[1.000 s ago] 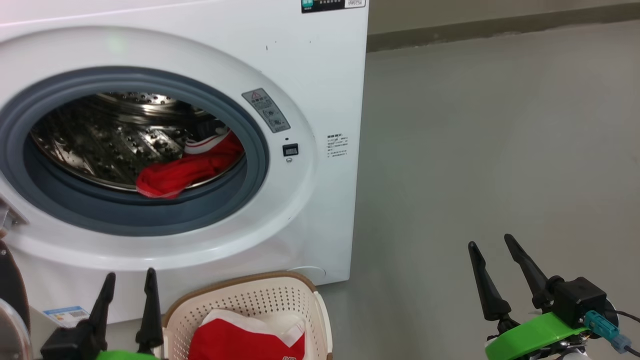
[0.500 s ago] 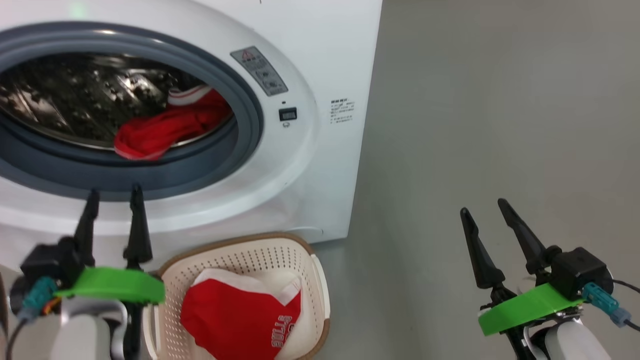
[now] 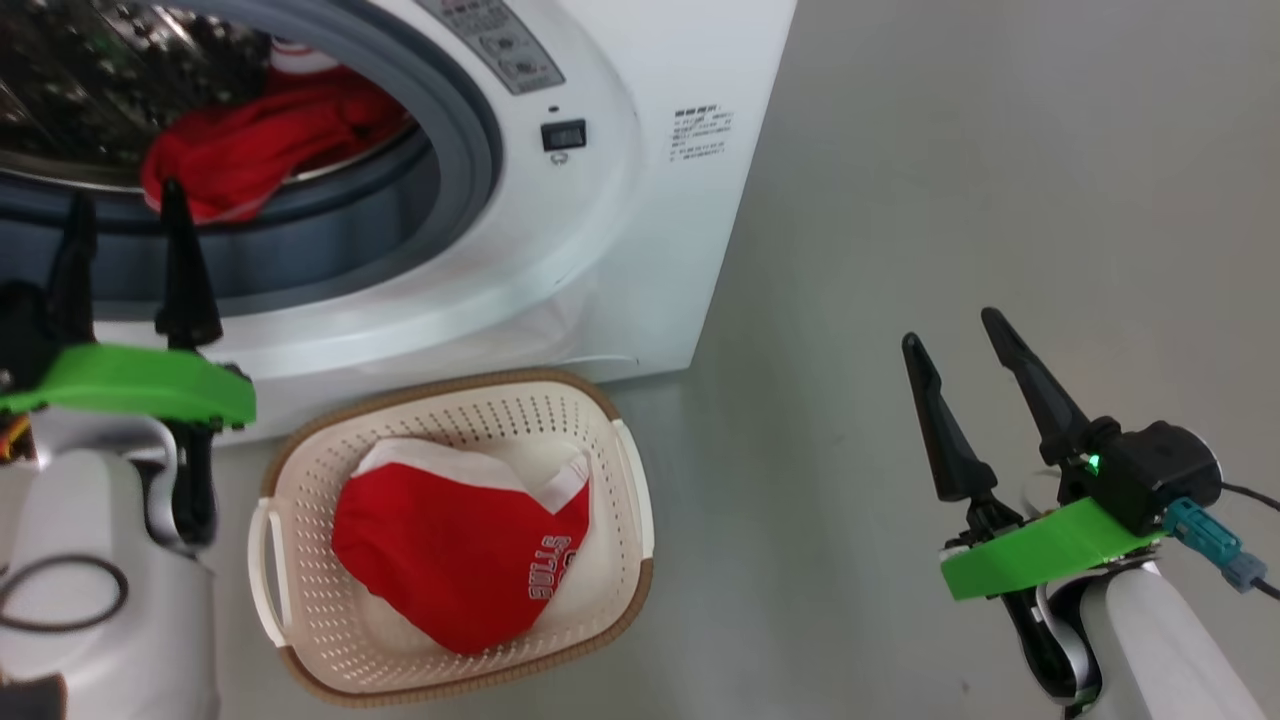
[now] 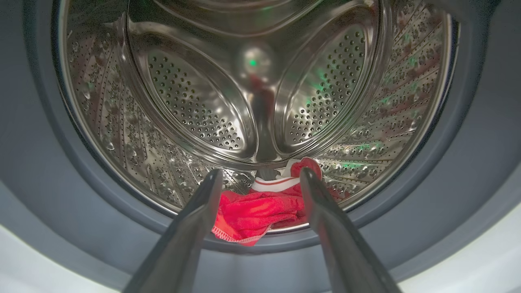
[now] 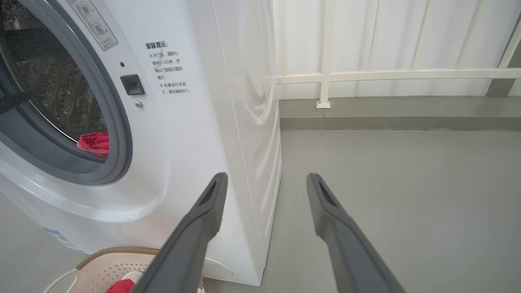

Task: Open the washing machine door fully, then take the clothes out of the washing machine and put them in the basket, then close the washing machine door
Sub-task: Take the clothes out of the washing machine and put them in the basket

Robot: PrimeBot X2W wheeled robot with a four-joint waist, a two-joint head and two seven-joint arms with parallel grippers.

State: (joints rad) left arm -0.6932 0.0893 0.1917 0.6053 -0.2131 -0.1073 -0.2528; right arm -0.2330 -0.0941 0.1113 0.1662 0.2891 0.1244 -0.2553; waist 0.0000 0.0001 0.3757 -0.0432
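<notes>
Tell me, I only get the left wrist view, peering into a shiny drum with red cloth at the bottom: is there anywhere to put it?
Observer: Yes. In the head view a cream basket sits on the floor in front of the washing machine.
Operator: Is it empty?
Observer: No, a red garment with white trim lies in it.
Operator: And the other gripper?
Observer: The right gripper hangs open above bare floor, right of the machine, holding nothing.
</notes>
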